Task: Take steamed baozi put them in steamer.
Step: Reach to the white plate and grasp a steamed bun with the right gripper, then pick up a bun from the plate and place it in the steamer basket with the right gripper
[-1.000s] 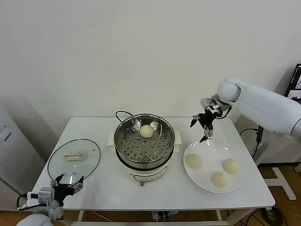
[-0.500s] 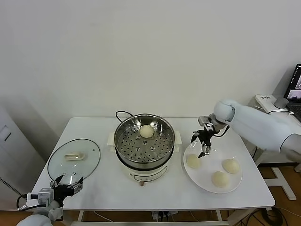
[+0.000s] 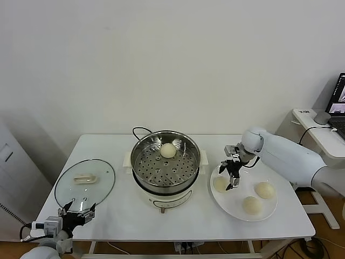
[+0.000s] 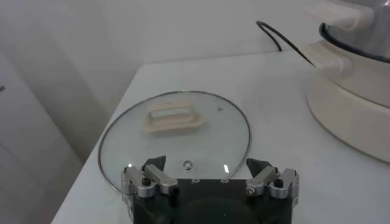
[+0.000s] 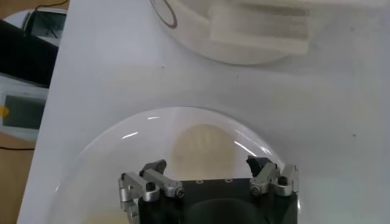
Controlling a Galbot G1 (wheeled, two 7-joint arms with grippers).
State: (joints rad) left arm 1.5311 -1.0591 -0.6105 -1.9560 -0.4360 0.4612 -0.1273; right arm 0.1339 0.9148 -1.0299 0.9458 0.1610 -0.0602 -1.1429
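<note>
In the head view, a round shiny stainless-steel steamer basket (image 3: 166,162) on a white electric pot base is seen at the centre of the frame on a white rectangular table (image 3: 118,213), and one smooth cream-white steamed bun (image 3: 168,150) is held in it, toward the far side of its perforated floor. To the right of centre, a flat round white plate (image 3: 232,208) carries three more cream-white buns: one at its left (image 3: 220,184), one at its right (image 3: 264,189) and one nearest the front edge (image 3: 251,204); four buns are counted in all. The right gripper (image 3: 232,174) is seen poised just above the plate's left bun, its jaws spread wide and holding nothing. At the left of the frame a round glass lid (image 3: 84,183) with a white handle lies flat on the table, and the left gripper (image 3: 78,210) is parked at the lower left by the table's front edge, jaws open and empty. In the left wrist view, the same lid (image 4: 177,140) fills the middle, the left gripper (image 4: 210,176) is shown open at the bottom, and the pot's white base (image 4: 350,97) and a black cord (image 4: 283,38) appear at the upper right; no buns are shown here. In the right wrist view, the plate's rim (image 5: 109,143) and one bun (image 5: 204,143) just ahead of the open right gripper (image 5: 210,173) are shown, with the pot's white side handle (image 5: 262,30) at the top.
</note>
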